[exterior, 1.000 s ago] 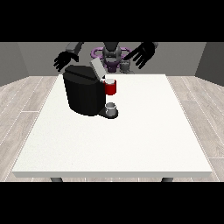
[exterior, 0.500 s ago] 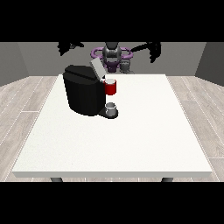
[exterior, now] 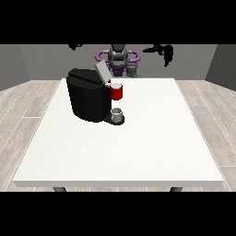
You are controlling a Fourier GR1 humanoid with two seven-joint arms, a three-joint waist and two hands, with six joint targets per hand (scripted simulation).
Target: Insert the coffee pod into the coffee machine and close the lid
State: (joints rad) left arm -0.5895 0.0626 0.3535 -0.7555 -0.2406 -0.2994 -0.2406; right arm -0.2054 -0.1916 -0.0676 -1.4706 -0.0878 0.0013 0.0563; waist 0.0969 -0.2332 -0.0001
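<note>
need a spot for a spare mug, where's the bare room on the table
The white table is bare across its near half and along the view's right side. The crowded patch is far left, where the coffee machine, its red pod holder and the small cup cluster.

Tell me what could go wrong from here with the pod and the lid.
1. Both hands are raised behind the table; the hand at the view's right and the one at the view's left must travel far, and could knock the coffee machine.
2. The lid stands open and tilted; a hand coming down could shut it before the pod goes in.
</note>
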